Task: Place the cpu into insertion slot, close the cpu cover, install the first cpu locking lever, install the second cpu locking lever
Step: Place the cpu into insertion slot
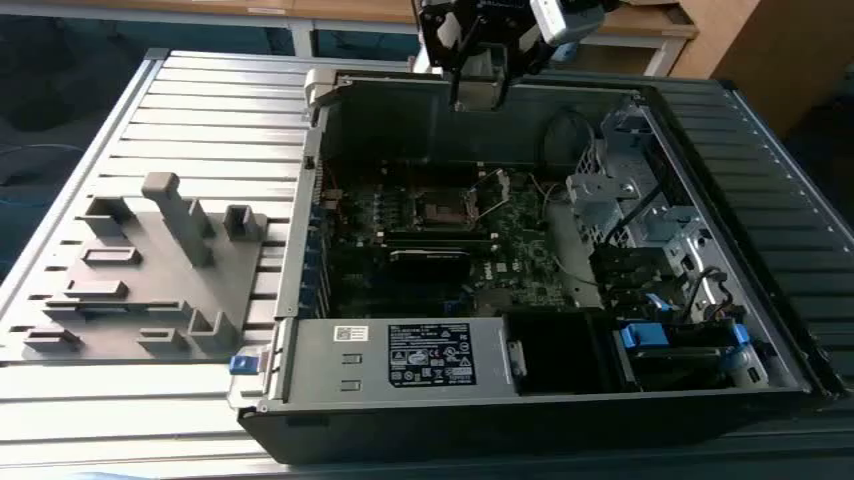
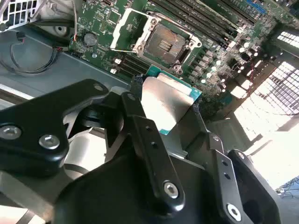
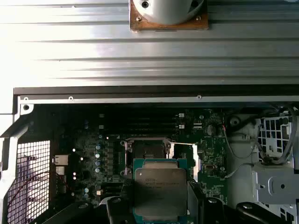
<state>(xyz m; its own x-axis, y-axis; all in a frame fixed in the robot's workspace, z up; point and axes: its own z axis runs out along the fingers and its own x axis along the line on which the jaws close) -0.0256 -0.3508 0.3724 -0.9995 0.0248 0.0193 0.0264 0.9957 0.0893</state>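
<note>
**Examiner:** State of the claw (image 1: 478,95)?

**Inspector:** It was drawn in partway and clamped on the cpu (image 2: 166,105). One finger (image 2: 145,135) bore on each of two opposite edges, and the dull silver face was turned up toward both wrist cameras. I judged the edge grip to be deliberate: it kept the chip's underside untouched and the chip flat for seating.

**Examiner:** Where did the claw stand relative to the work?

**Inspector:** In the exterior view it hung high over the far wall of the open computer case (image 1: 400,120), well apart from the motherboard (image 1: 521,270). The insertion slot (image 2: 163,44) lay below and ahead of the fingertips. Its dark recess was bare.

**Examiner:** And the cpu cover (image 2: 127,29)?

**Inspector:** It was swung off the slot and stood just beside it, beyond the claw's tips, which left the recess open to the chip from above. The long memory slots (image 2: 205,23) ran beside the socket, clear of the descent path.

**Examiner:** Finding?

**Inspector:** In my judgement the placement step was in hand. The chip was carried but not yet seated, and the cover was not yet closed.
</note>
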